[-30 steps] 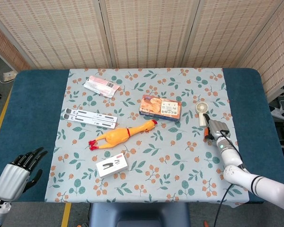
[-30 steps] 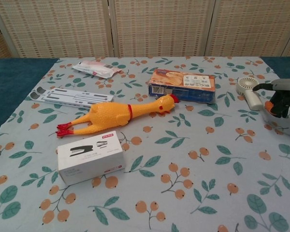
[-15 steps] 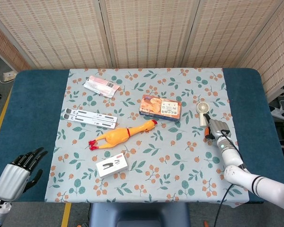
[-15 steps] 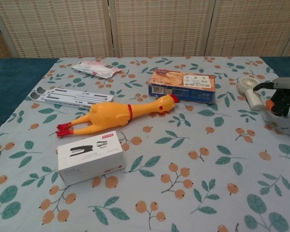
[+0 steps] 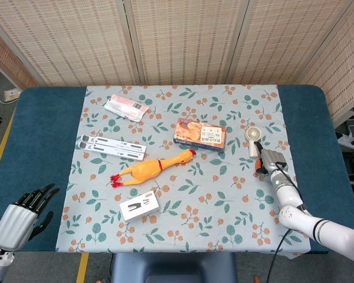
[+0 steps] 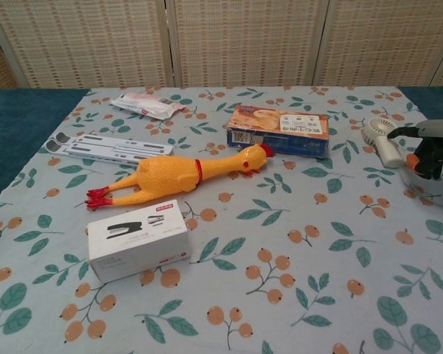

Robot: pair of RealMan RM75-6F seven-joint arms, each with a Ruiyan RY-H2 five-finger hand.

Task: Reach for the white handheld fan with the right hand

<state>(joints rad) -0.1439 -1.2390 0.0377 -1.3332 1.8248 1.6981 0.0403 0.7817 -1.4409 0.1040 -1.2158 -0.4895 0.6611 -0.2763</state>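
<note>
The white handheld fan lies on the floral tablecloth at the right, its round head pointing away and its handle toward me; the chest view shows the fan at the right edge. My right hand rests just beside the handle's near end, holding nothing. In the chest view the right hand has one dark finger stretched toward the handle, with its tip touching it, and the others hang down. My left hand is low at the bottom left, off the table, fingers spread and empty.
An orange-and-blue box lies left of the fan. A yellow rubber chicken, a small white box, a flat white strip pack and a pink packet sit further left. The blue table edge runs right of the hand.
My right hand has shifted only a trace beside the fan's handle. The fan has shifted slightly; the left hand and the other objects have not moved.
</note>
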